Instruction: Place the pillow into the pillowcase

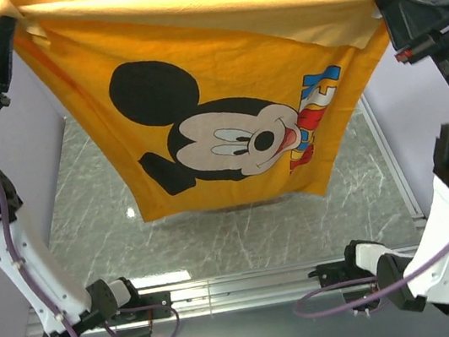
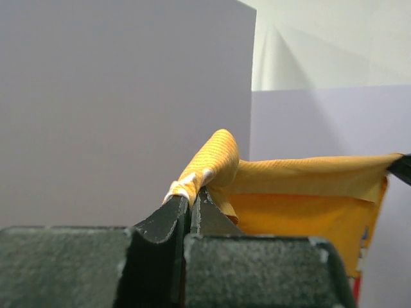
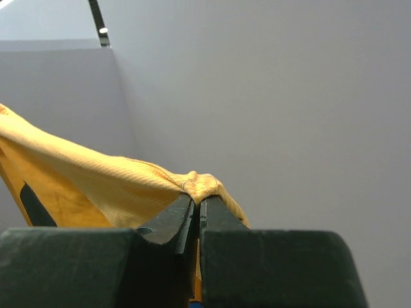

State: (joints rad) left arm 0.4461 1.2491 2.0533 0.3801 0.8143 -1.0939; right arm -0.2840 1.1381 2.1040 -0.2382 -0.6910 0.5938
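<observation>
The orange pillowcase [image 1: 221, 92] hangs stretched between both grippers high above the table, its Mickey Mouse face turned to the top camera. My left gripper [image 1: 4, 25] is shut on its upper left corner, which shows as a bunched orange fold [image 2: 209, 163] in the left wrist view above the closed fingertips [image 2: 180, 206]. My right gripper [image 1: 387, 6] is shut on the upper right corner, a bunched fold [image 3: 202, 186] in the right wrist view. The pillowcase's lower edge hangs free above the tabletop. The pillow is out of view.
A marbled grey-green tabletop [image 1: 218, 238] lies below, with a metal rail [image 1: 251, 280] along its near edge. Pale lilac walls [image 1: 42, 146] close in the left and right sides. The arm bases [image 1: 126, 299] stand at the near edge.
</observation>
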